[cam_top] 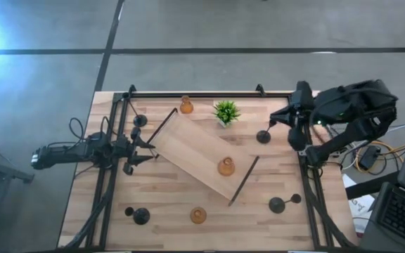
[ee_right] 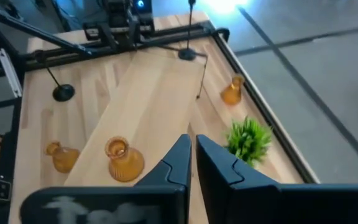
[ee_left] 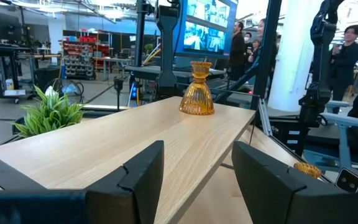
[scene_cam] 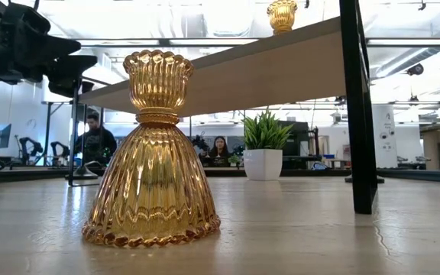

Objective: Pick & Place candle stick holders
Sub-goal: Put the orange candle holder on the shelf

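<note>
Closing on nothing, the right gripper (ee_right: 191, 163) hangs shut above the table — the black holder (cam_top: 263, 136) stands just beside it, ungrasped. Risk: a retry may tip its thin stem. Left gripper (ee_left: 194, 171) waits open at the tray (cam_top: 188, 151), where one amber holder (cam_top: 226, 166) sits

holder (cam_top: 226, 166) — on tray (cam_top: 188, 151) | plant (cam_top: 226, 111) — behind tray

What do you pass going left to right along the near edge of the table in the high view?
Black candle holder → amber candle holder → black candle holder. All three stand on the table, in front of the wooden tray.
</note>
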{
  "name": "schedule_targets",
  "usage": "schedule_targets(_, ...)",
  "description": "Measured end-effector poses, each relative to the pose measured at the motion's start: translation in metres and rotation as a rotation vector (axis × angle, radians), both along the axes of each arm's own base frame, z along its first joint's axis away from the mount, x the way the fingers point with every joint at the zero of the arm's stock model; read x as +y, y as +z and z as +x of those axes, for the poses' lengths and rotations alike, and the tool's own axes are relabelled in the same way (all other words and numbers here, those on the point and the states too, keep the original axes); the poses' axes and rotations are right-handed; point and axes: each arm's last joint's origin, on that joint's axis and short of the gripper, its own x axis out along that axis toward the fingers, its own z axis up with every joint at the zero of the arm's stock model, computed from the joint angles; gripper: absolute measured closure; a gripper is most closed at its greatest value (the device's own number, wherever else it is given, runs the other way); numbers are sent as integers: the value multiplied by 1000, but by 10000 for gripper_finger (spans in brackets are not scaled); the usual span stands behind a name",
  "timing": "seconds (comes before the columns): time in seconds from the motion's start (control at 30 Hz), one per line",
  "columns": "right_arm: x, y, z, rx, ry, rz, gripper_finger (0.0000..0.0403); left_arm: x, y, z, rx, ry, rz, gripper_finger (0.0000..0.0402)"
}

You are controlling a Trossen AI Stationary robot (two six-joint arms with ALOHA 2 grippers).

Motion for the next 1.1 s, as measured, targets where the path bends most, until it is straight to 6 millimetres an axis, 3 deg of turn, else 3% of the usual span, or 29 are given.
schedule_targets(0.43,-8,-35,-14,-201,-97,31,394,0,0,0,0,0,0,207)
schedule_targets(0.67,-13,-39,-15,-341,-124,70,394,0,2,0,-16,2,0,207)
schedule_targets(0.83,-11,-41,-9,-337,-95,63,394,1,9,-1,-81,7,-141,207)
schedule_targets(1.1,-8,-47,5,-288,-71,14,394,4,31,-7,-325,68,-416,207)
